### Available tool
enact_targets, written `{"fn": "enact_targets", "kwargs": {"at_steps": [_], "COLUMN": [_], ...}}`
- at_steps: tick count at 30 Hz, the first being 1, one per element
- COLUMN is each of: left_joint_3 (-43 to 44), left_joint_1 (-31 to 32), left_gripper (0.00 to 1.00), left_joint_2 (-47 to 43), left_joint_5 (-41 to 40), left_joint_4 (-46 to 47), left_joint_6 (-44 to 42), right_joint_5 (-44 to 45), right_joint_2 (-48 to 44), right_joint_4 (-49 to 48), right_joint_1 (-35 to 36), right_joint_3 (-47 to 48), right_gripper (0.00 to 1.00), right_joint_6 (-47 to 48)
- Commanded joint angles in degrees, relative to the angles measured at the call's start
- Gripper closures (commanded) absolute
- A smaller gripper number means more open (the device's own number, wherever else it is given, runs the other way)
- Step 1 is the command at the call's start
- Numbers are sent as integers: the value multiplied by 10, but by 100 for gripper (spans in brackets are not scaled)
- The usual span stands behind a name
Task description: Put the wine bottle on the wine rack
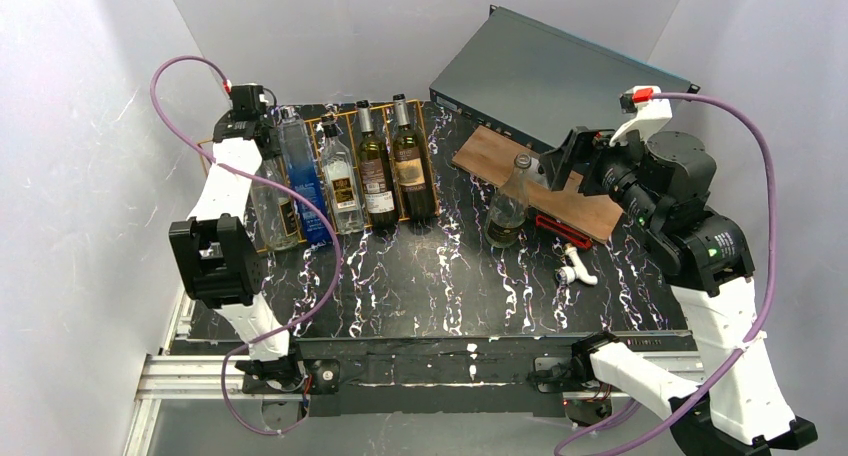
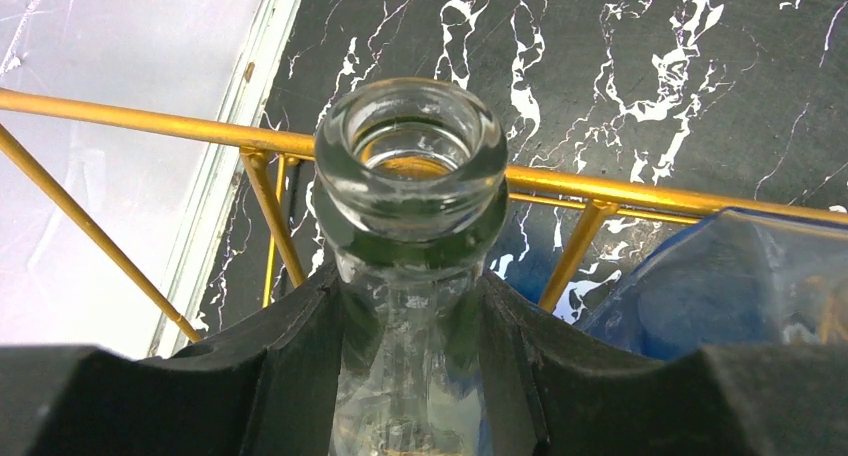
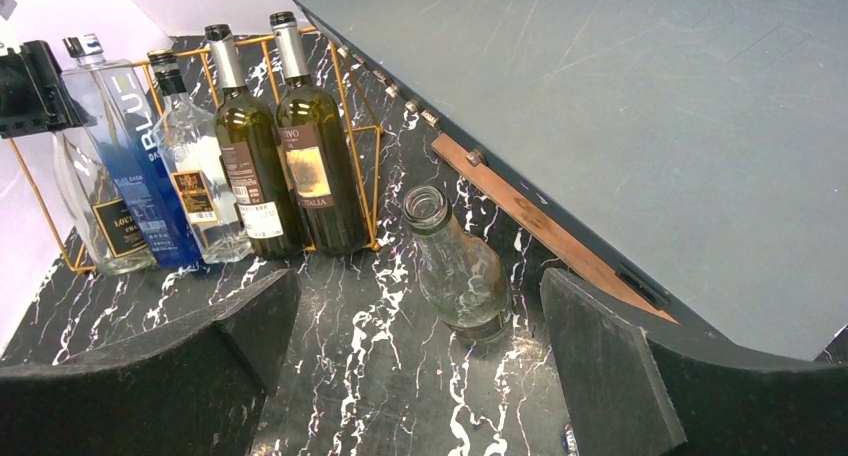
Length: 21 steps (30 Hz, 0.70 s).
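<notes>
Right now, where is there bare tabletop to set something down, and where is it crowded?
The widest bare patch is the black marble tabletop between the wine rack and the table's near edge. A narrower gap lies between the rack's right end and the loose clear bottle. Crowded: around the wooden board, red-handled tool and white fitting.

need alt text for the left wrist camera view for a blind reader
The left gripper is closed on the neck of a clear glass bottle, its open mouth facing the camera. Behind it, gold wires of the wine rack cross a black marbled table, with a blue bottle at the right edge.
</notes>
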<state>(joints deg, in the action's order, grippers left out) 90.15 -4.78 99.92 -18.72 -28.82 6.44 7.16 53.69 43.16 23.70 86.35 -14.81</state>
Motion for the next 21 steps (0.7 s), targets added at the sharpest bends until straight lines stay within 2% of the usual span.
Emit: {"fn": "enact_targets", "kwargs": {"at_steps": [1,16,21], "left_joint_3": [29,26,19], "left_joint_1": [1,1,1], "left_gripper": [93,57,50], "left_joint_2": [16,-2,-17], "left_joint_5": [24,37,37], "left_joint_4": [-19,-28,-30], "left_joint_6": [11,6,9], "right_joint_5": [4,-1,-5], "right_joint_2": [1,0,-3], "right_joint_4": [-35,-43,-45], "right_joint_1": [-1,-1,-1], "right_joint_3": [-6,-11,-13], "right_gripper": [0,0,0], "right_joint_6": [6,7,6]}}
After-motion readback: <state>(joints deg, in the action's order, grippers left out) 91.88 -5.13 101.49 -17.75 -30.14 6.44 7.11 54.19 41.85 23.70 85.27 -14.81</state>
